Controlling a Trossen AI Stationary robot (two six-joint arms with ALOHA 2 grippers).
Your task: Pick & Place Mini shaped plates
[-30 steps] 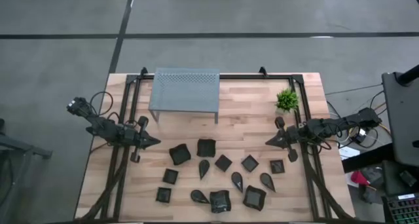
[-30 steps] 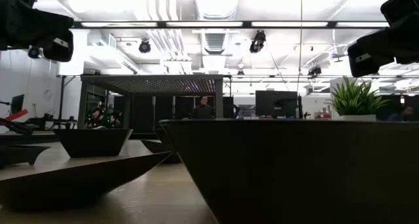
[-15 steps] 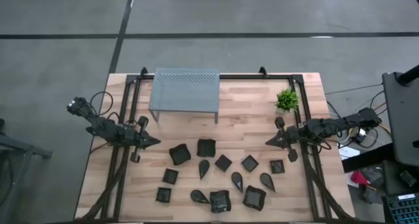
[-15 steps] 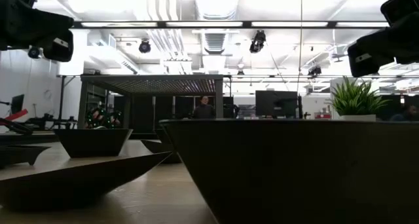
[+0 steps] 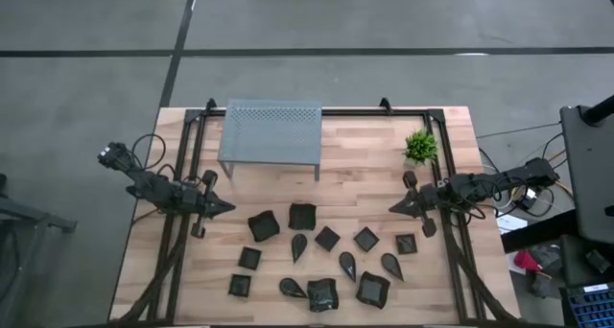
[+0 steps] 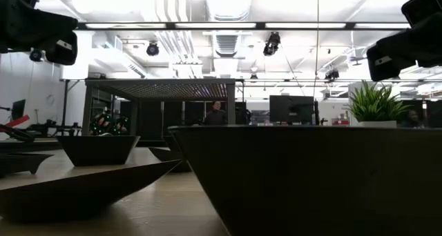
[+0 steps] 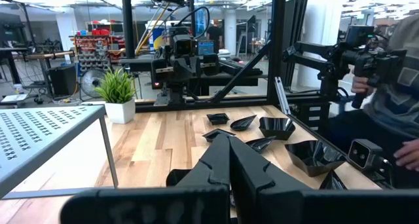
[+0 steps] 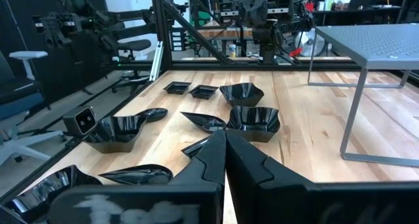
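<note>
Several mini shaped plates, small black dishes, lie spread on the near half of the wooden table (image 5: 365, 179): a wavy-rimmed one (image 5: 302, 216), a diamond one (image 5: 327, 239), a teardrop one (image 5: 298, 246), square ones (image 5: 249, 258). My left gripper (image 5: 228, 208) hovers shut at the table's left side, pointing level toward the middle. My right gripper (image 5: 393, 209) hovers shut at the right side, pointing level toward the left. In the wrist views each one's fingers (image 7: 229, 160) (image 8: 224, 152) meet with nothing between them.
A grey perforated metal stand (image 5: 271, 134) stands on thin legs at the far middle of the table. A small green plant (image 5: 420, 147) in a white pot sits at the far right. A black frame (image 5: 192, 155) runs along the table's edges. A person (image 7: 399, 106) shows beyond the table.
</note>
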